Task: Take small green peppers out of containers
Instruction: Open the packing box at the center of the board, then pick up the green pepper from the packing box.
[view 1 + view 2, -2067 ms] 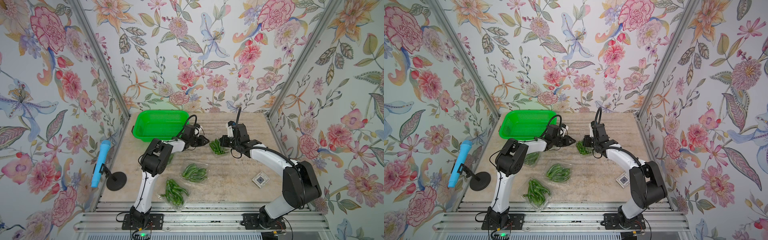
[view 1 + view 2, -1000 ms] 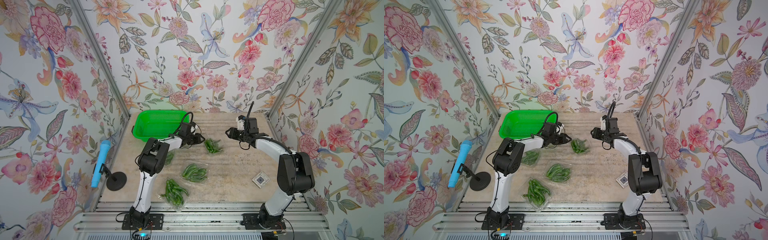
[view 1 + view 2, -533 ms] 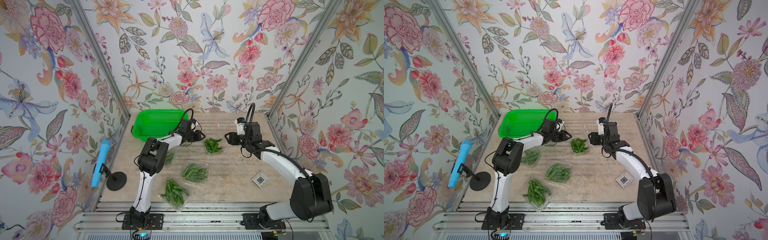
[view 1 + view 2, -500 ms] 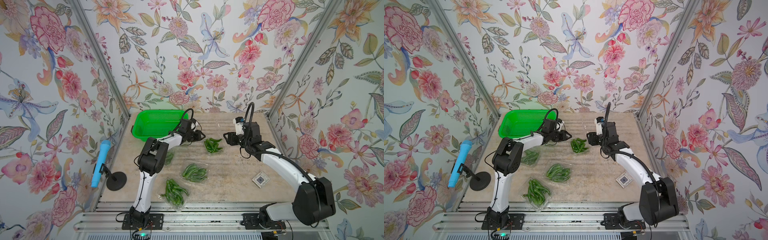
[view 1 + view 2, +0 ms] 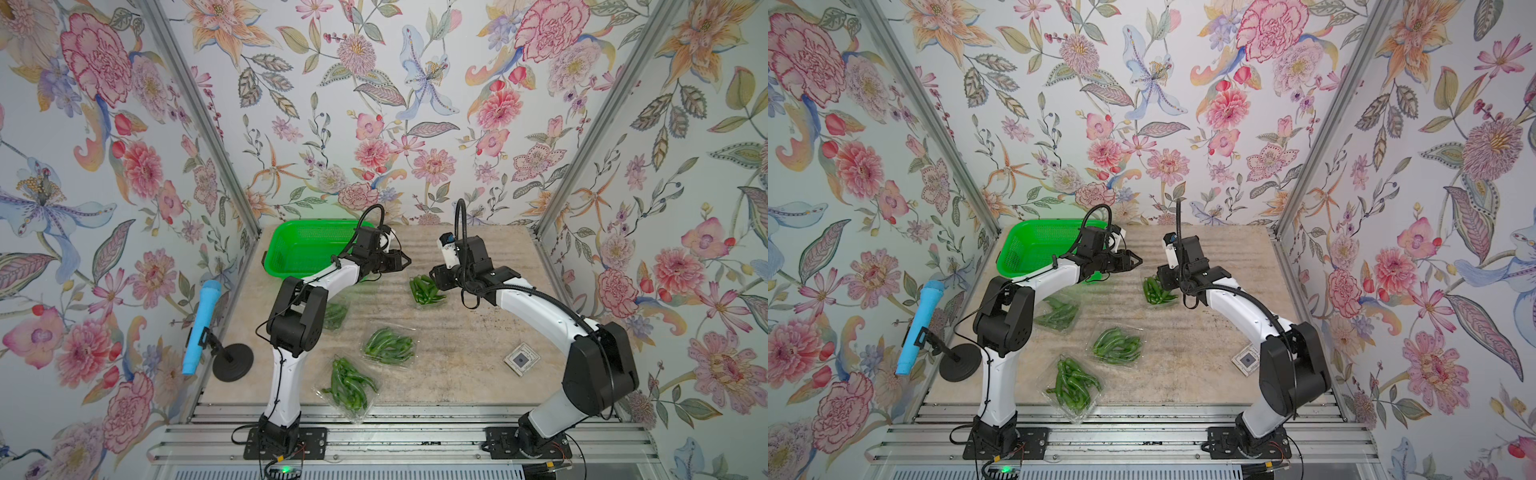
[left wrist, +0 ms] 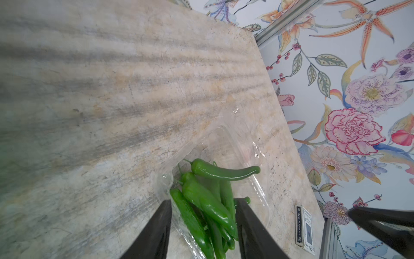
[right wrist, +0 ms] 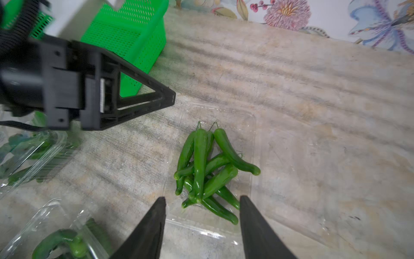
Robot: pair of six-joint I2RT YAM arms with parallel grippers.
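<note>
A pile of small green peppers [image 5: 424, 290] [image 5: 1156, 291] lies in an opened clear container [image 7: 235, 114] at the table's back middle. My left gripper [image 5: 405, 262] [image 5: 1138, 262] hovers open just left of the pile, holding nothing. In the left wrist view the peppers [image 6: 208, 197] show between its open fingers [image 6: 156, 228]. My right gripper [image 5: 434, 276] [image 7: 202, 197] stands open at the pile's right edge, above the container's flat lid [image 7: 201, 233], empty. Three more containers of peppers [image 5: 334, 313] [image 5: 388, 347] [image 5: 347, 386] lie nearer the front.
A bright green perforated basket [image 5: 307, 249] stands at the back left, close behind my left arm. A blue microphone on a black stand [image 5: 199, 328] stands on the table at its left edge. A small square box [image 5: 521, 359] lies at the front right.
My right gripper has swung right and come back beside the pepper pile. My left gripper has stayed near the pile's left side and its jaws have widened a little.
</note>
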